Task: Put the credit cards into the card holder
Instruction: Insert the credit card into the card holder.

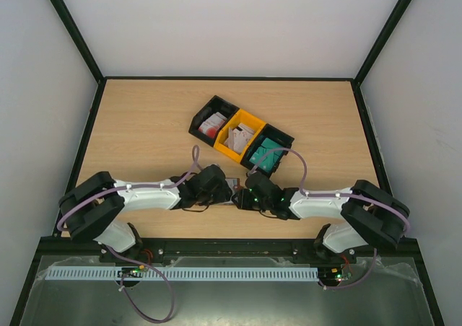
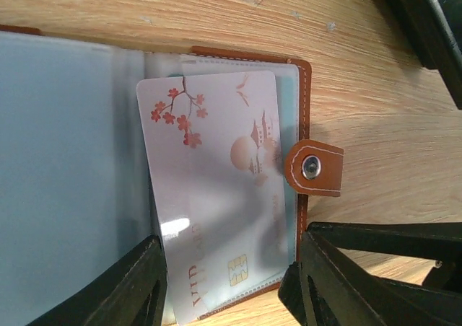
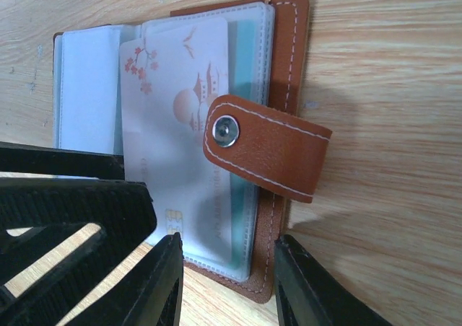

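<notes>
The card holder (image 2: pixel 304 88), a brown leather wallet, lies open on the table with its snap tab (image 2: pixel 315 167) folded over. It also shows in the right wrist view (image 3: pixel 289 66) and barely between the arms in the top view (image 1: pixel 232 184). A white credit card (image 2: pixel 216 182) with red blossoms lies slightly tilted on its clear pocket, over a teal card edge (image 3: pixel 249 52). One corner pokes past the wallet's near edge. My left gripper (image 2: pixel 229 283) is open, its jaws either side of the card's near end. My right gripper (image 3: pixel 225 286) is open around the wallet's near corner.
Three joined bins stand behind the wallet: a black one (image 1: pixel 211 124) with white-and-red cards, a yellow one (image 1: pixel 240 135) with white cards, a black one (image 1: pixel 267 155) with teal cards. The left gripper's black fingers (image 3: pixel 65 210) crowd the right wrist view.
</notes>
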